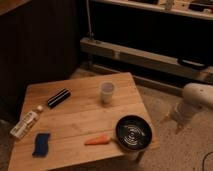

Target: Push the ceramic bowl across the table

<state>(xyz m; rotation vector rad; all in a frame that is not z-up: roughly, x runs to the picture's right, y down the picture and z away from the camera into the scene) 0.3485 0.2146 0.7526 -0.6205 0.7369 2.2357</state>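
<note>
Hanging beside table [80,117], claw [171,124] on edge-cropped arm [200,95].

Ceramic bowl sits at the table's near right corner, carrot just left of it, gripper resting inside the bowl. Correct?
No. The camera view shows the gripper beyond the right edge of the table, apart from the ceramic bowl, not inside it. The bowl's position and the carrot are as you say.

The claw [173,122] hangs low beneath the arm [199,95].
</note>
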